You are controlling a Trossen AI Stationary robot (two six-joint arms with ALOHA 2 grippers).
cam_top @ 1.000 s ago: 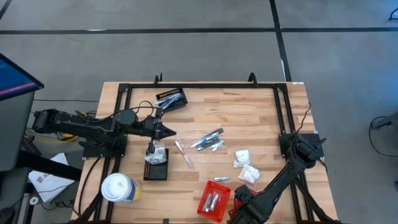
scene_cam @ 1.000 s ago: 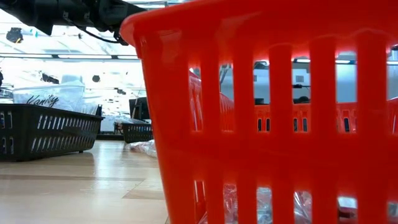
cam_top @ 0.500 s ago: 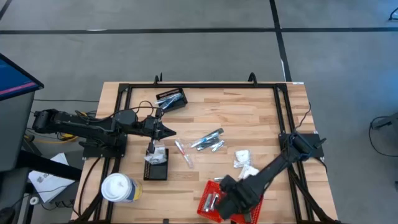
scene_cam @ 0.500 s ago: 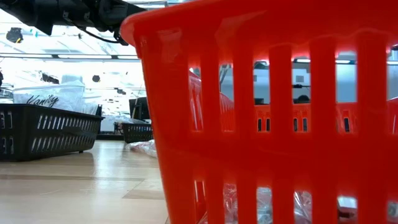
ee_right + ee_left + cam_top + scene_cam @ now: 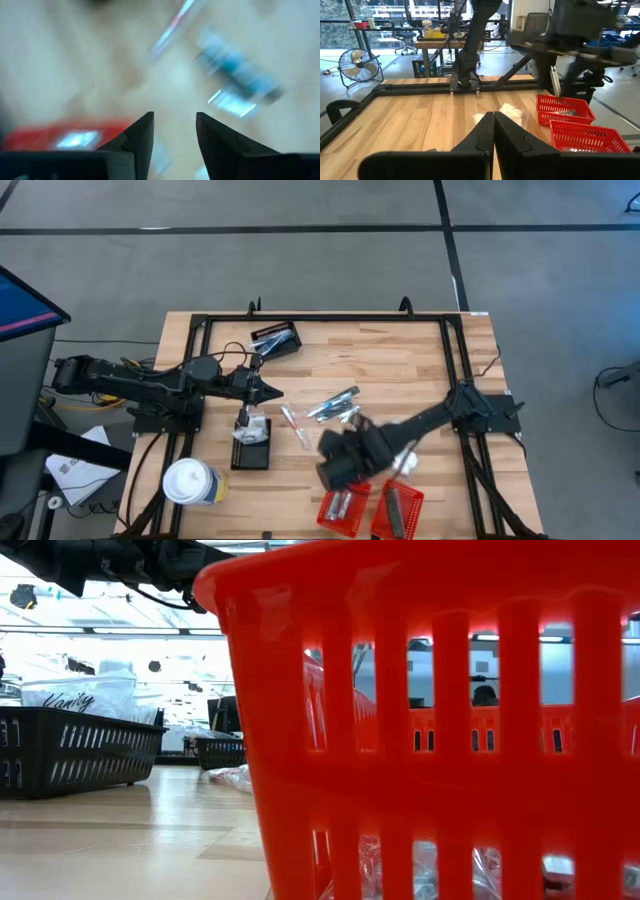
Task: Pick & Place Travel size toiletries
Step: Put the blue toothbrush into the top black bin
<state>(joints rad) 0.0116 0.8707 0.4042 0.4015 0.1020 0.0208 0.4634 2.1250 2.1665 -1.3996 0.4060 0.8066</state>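
High view has the right hand (image 5: 335, 465) open and empty near the silvery tubes (image 5: 335, 404); I'd line up squarely on one first.

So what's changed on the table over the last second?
The right gripper, jaws open and empty, swung from the table's near edge up past the red slotted baskets toward the loose silvery tubes. The shut left gripper, baskets and toiletries stayed put.

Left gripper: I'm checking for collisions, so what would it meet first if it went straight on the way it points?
The left gripper, jaws shut, points across the table toward the loose silvery tubes. Those look first in line, though it may pass above them; its height is unclear.
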